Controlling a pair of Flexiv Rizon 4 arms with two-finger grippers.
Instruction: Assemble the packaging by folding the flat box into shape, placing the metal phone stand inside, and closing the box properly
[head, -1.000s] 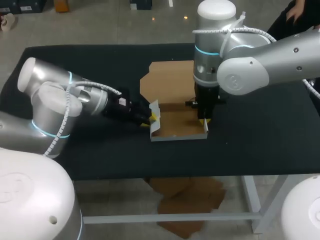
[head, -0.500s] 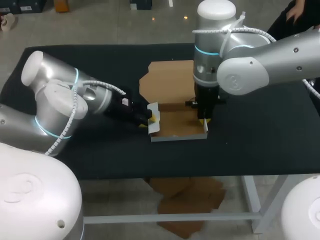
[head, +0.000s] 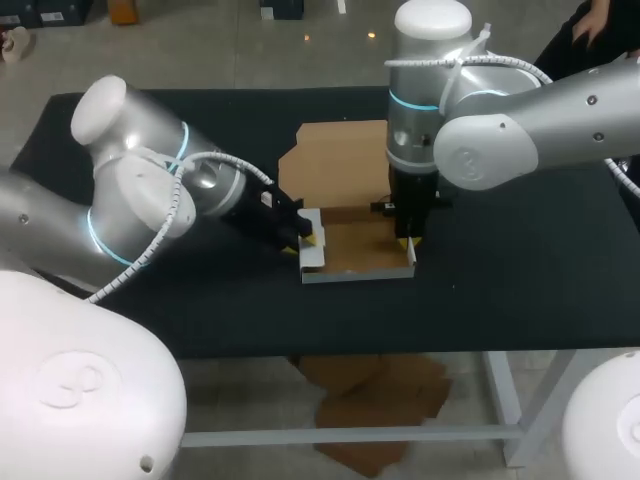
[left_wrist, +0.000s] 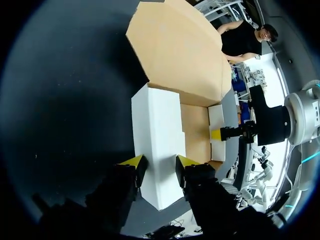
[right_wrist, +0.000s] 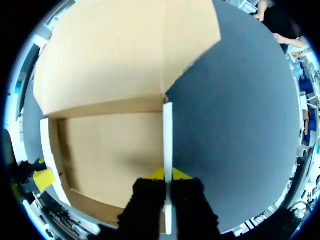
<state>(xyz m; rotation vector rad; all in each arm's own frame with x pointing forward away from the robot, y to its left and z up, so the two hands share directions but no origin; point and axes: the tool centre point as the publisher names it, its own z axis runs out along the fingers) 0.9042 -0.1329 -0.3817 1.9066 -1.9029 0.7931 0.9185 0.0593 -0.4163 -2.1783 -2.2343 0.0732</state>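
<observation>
At the side walls of the box (head: 360, 250): right end effector (right_wrist: 168, 176) pinches one, left end effector (left_wrist: 159, 162) straddles the other, spread.

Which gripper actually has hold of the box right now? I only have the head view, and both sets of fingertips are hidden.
Observer: The right gripper. Its wrist view shows the right wall of the box edge-on between the fingers, pinched from both sides.
Operator: And the left one?
Observer: The left gripper is open. The white outer face of the left flap shows between its spread fingers, so it is not pinched. I cannot tell whether the tips touch the flap.
</observation>
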